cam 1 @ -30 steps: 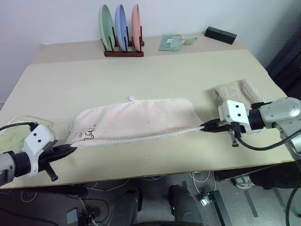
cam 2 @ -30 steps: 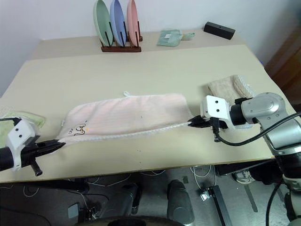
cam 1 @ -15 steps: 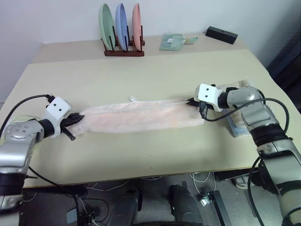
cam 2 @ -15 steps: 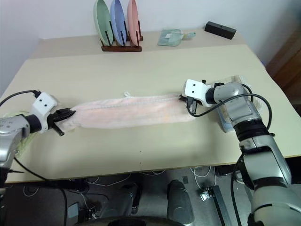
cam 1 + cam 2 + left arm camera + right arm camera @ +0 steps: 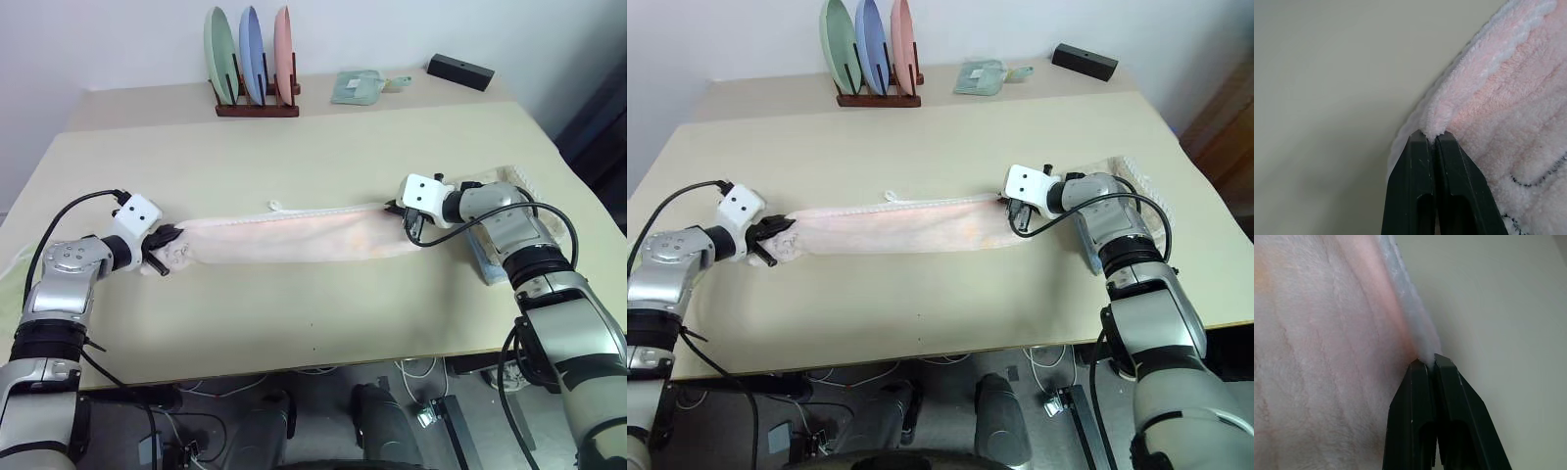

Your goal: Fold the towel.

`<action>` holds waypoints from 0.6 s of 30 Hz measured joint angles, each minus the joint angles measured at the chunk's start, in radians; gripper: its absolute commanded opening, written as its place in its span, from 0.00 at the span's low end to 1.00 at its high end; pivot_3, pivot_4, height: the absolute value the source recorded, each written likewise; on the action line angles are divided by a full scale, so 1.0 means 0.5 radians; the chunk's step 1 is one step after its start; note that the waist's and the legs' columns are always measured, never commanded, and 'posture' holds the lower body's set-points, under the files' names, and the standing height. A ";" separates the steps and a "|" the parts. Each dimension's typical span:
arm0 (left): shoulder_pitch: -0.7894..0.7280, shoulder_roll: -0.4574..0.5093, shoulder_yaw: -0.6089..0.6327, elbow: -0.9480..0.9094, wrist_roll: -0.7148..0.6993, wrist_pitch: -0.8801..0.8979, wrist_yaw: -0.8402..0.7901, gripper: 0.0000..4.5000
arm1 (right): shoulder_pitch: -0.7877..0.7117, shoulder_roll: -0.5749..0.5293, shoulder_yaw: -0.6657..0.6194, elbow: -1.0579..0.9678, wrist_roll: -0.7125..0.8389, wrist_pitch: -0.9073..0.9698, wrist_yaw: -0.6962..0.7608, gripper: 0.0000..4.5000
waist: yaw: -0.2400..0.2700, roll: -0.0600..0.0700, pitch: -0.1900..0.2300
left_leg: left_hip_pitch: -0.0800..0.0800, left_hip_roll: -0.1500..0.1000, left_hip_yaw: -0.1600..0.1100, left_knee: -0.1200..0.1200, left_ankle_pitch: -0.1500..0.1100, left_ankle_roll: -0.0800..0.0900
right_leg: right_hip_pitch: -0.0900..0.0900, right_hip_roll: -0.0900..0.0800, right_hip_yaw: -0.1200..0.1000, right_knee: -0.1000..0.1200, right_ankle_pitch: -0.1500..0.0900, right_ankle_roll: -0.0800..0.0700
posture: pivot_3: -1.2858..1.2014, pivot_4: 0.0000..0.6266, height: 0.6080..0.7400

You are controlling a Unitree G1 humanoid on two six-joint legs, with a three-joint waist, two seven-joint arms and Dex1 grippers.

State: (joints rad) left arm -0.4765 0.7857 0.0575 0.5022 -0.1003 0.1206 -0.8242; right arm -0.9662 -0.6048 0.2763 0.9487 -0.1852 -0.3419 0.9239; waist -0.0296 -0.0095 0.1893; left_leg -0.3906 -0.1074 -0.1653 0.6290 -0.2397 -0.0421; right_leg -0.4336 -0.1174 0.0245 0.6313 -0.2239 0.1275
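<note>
We see the towel point(image 5: 294, 236) lying on the table point(image 5: 323, 313) as a long, thin pink strip. It runs from 9 o'clock to 3 o'clock across the middle of the table. It looks doubled over along its length, with the white stitched edge along the far side. A small white loop sticks out from that far edge near the middle.

The left gripper point(image 5: 167, 238) is at the 9 o'clock end of the towel. Its two black fingers are pressed tight together, and a corner of the pink cloth is pinched between the tips. In the left wrist view we see the fluffy corner poking out from the fingertips point(image 5: 1420, 147), and a bit of black drawing on the cloth close by.

The right gripper point(image 5: 397, 209) is at the 3 o'clock end. Its fingers are squeezed together too, and they pinch the white edge of the towel there.

A beige towel point(image 5: 509, 181) lies under the right arm, at 3 o'clock. A green cloth point(image 5: 12, 269) peeks out at the 9 o'clock edge of the table.

At 12 o'clock, far back, a plate rack point(image 5: 257, 106) holds three plates standing up: green, blue and pink. A small green dustpan point(image 5: 358, 88) and a black box point(image 5: 458, 71) sit toward 1 o'clock.
</note>
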 measured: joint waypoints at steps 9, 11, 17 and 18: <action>0.061 -0.019 0.157 -0.001 -0.065 0.077 0.137 0.94 | 0.002 -0.019 -0.071 -0.021 -0.003 0.043 -0.146 0.71 | -0.036 0.000 0.000 | 0.000 0.001 -0.001 -0.002 0.000 -0.001 | -0.002 0.000 0.000 0.001 0.000 0.000 | 0.52 0.24 0.99; 0.093 -0.032 0.232 -0.050 -0.130 0.136 0.172 0.94 | 0.028 -0.043 -0.092 -0.089 -0.003 0.057 -0.164 0.71 | -0.033 0.000 0.000 | -0.001 0.001 -0.002 -0.002 0.000 0.000 | -0.002 0.000 0.000 0.001 0.000 0.000 | 0.52 0.24 0.99; 0.262 -0.042 0.436 -0.220 -0.253 0.260 0.312 0.94 | 0.261 -0.165 -0.202 -0.502 0.049 0.204 -0.155 0.71 | -0.025 0.000 0.000 | -0.001 0.001 -0.002 0.000 -0.001 0.001 | -0.002 0.000 0.000 0.001 0.000 0.000 | 0.52 0.24 0.99; 0.286 -0.042 0.467 -0.225 -0.253 0.261 0.347 0.94 | 0.308 -0.175 -0.234 -0.594 0.077 0.261 -0.152 0.71 | -0.026 0.000 0.000 | -0.001 0.001 -0.002 0.000 -0.001 0.001 | -0.002 0.000 0.000 0.001 0.000 0.000 | 0.52 0.24 0.99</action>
State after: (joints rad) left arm -0.3336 0.7649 0.2912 0.3899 -0.2271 0.2512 -0.6509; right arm -0.8124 -0.6924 0.1591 0.6515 -0.1469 -0.2116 0.8478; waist -0.0424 -0.0094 0.1892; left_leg -0.3911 -0.1068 -0.1663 0.6289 -0.2401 -0.0414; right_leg -0.4343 -0.1176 0.0247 0.6320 -0.2239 0.1275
